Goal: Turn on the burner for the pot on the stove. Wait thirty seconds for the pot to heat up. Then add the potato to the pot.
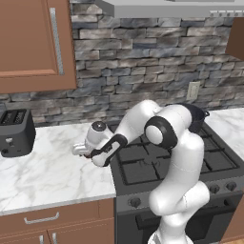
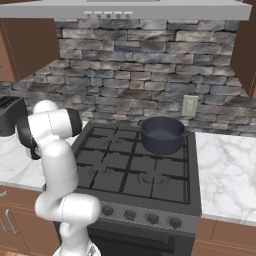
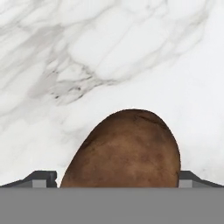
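The arm was folded low to the left of the stove (image 1: 171,164), its claw (image 3: 118,177) pointing down at the marble counter (image 1: 43,167). The claw stood wide apart, one fingertip either side of the potato (image 3: 124,151), which lay on the counter. The pot (image 2: 161,134) sat on the stove's rear right burner.

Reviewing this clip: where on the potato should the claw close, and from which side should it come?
Across the short width of the potato, at its thick middle, coming straight down from above. It lies flat on the marble counter, with nothing beside it, so the top and sides are free. In the hand view the open claw already has a fingertip on each side of it.
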{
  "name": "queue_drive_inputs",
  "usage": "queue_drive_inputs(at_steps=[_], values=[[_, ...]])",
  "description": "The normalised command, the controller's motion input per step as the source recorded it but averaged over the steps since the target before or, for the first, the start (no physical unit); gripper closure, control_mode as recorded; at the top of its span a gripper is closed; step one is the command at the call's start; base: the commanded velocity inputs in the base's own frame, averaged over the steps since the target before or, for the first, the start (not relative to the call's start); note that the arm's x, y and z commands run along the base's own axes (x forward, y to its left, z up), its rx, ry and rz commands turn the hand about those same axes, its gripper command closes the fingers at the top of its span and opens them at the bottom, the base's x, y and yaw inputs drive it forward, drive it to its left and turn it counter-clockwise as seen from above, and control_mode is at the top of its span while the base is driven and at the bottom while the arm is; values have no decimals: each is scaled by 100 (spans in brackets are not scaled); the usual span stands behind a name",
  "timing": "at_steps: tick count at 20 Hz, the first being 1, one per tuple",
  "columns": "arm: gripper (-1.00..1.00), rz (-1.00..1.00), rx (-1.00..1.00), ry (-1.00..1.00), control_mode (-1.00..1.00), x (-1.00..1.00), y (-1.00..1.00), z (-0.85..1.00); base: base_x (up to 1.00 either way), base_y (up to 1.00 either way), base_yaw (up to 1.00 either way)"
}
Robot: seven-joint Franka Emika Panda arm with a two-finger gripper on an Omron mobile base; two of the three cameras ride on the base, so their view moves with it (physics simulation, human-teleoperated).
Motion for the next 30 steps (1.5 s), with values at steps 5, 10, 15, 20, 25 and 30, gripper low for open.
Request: queue_drive_inputs(at_steps=[5, 10, 15, 20, 25, 30], values=[[-100, 0, 4, 0, -100, 13, 0, -17, 0, 0, 0], [100, 0, 6, -1, -100, 10, 0, -25, 0, 0, 0], [100, 0, 4, 0, -100, 6, 0, -22, 0, 0, 0], [100, 0, 0, 0, -100, -1, 0, -4, 0, 0, 0], [100, -3, 5, -4, -100, -12, -61, 38, 0, 0, 0], [100, -2, 5, -5, -100, 0, -66, 53, 0, 0, 0]])
